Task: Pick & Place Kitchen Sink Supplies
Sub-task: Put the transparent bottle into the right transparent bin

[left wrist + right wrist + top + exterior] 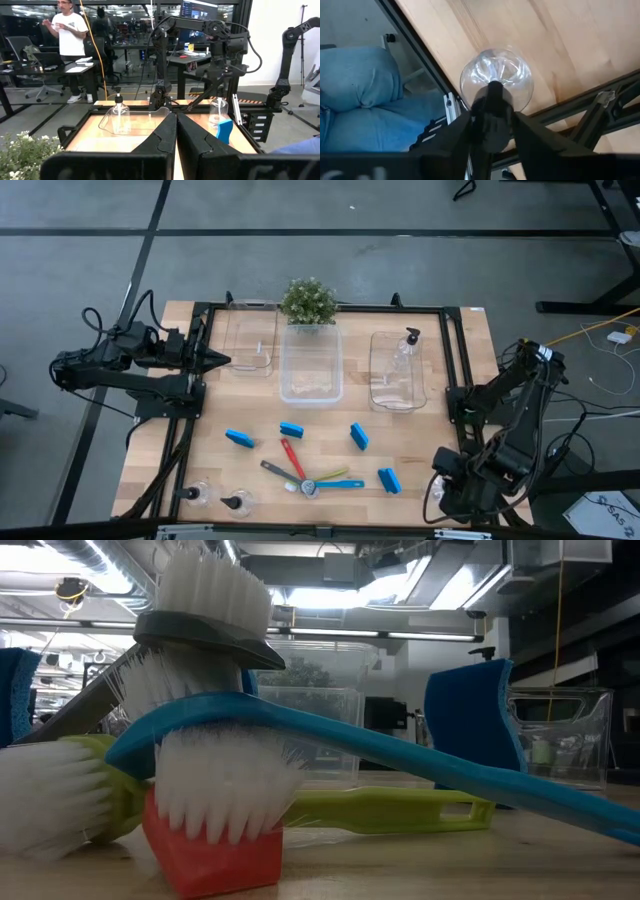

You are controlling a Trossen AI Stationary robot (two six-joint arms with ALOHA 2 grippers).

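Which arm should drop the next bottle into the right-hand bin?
Right. Its jaws hold a bottle by the pump on the right side, nearer that bin. The left arm waits at the left edge, jaws shut and empty.

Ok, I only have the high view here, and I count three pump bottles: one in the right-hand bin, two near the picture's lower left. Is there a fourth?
Observer: Yes. The right wrist view shows a clear bottle with a black pump top directly under the right claw, near the edge of the table.
Operator: And the other arm?
Observer: In the left wrist view, the left claw is shut and empty.
Operator: Does the crossed pile in the middle lie flat?
Observer: No. In the low view the blue brush arches over the yellow-green brush.
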